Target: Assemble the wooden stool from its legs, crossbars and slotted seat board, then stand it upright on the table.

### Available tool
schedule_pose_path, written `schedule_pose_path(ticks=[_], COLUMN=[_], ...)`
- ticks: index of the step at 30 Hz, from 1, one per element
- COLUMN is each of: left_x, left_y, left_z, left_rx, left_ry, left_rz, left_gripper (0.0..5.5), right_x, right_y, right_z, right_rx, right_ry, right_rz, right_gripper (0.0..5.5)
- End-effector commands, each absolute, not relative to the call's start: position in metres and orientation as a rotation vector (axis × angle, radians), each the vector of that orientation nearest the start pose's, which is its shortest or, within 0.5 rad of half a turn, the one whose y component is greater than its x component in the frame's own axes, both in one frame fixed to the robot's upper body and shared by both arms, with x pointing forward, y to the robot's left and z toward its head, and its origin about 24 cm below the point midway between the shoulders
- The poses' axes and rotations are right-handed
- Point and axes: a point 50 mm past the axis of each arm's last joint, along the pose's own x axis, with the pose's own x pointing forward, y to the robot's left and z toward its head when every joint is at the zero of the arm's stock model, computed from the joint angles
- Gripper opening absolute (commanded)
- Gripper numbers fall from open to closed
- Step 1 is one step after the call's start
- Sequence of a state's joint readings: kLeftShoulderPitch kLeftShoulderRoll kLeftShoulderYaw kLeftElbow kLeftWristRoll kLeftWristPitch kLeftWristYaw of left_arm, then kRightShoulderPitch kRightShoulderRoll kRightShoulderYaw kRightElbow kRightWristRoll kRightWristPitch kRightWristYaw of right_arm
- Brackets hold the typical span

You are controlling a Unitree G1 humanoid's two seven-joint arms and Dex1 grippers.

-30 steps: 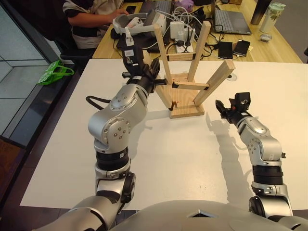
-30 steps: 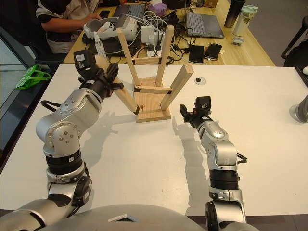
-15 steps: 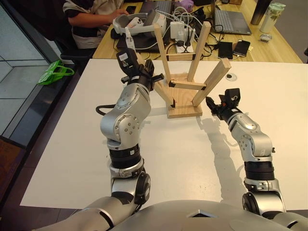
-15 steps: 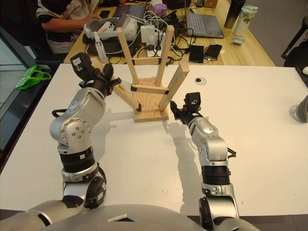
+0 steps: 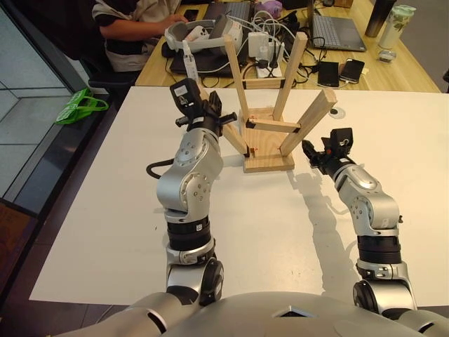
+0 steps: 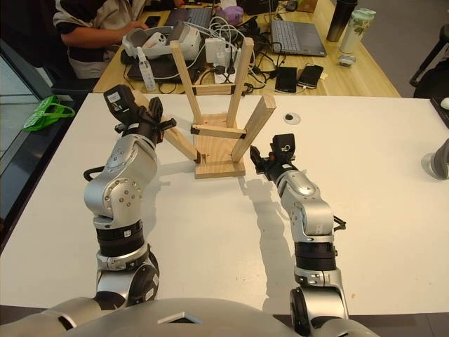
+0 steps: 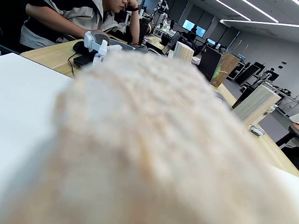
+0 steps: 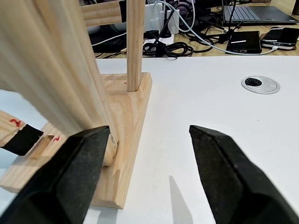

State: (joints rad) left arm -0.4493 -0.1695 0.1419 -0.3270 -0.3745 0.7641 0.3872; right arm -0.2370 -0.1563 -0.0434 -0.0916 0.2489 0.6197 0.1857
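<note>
The wooden stool stands upside down near the table's far edge, its seat board flat on the white table and its legs pointing up, joined by crossbars. My left gripper sits on the slanted left leg and looks shut on it. That leg's blurred wood is pressed up against the left wrist camera. My right gripper is open low beside the foot of the slanted right leg. One finger is near that leg, and only bare table lies between the fingers.
A round cable grommet sits in the table behind the right gripper. Beyond the far edge a wooden desk carries laptops, phones, cables and a headset, with a person seated there. A green bag lies on the floor at the left.
The right gripper has come forward and left to the right leg's foot. The left arm has swung inward, its gripper sliding back along the left leg. The stool shifted slightly left.
</note>
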Motion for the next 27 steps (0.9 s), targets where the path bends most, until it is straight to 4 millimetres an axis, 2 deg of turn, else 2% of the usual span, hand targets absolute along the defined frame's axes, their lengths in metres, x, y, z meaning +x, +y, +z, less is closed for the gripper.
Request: schedule_pose_path(ticks=[1,7,13,16,22,27], left_x=[0.304,0.304,0.301,0.300,0.299,0.294], left_y=[0.110,0.109,0.102,0.099,0.108,0.118], left_z=[0.151,0.139,0.145,0.138,0.128,0.135], left_rx=[-0.561,-0.569,-0.662,-0.628,-0.421,-0.432], left_ry=[0.135,0.190,0.180,0.216,0.227,0.175], left_rz=[0.091,0.090,0.034,0.020,0.106,0.160], left_gripper=[1.00,1.00,1.00,1.00,1.00,1.00], right_x=[0.289,0.289,0.289,0.290,0.292,0.291], right_y=[-0.152,-0.153,-0.154,-0.155,-0.156,-0.159], right_z=[0.074,0.074,0.072,0.073,0.077,0.076], right_rx=[0.116,0.121,0.121,0.119,0.118,0.113], right_ry=[0.283,0.279,0.283,0.280,0.267,0.268], right_rz=[0.262,0.249,0.243,0.238,0.230,0.222], right_gripper=[3.16,3.16,3.16,3.16,3.16,3.16])
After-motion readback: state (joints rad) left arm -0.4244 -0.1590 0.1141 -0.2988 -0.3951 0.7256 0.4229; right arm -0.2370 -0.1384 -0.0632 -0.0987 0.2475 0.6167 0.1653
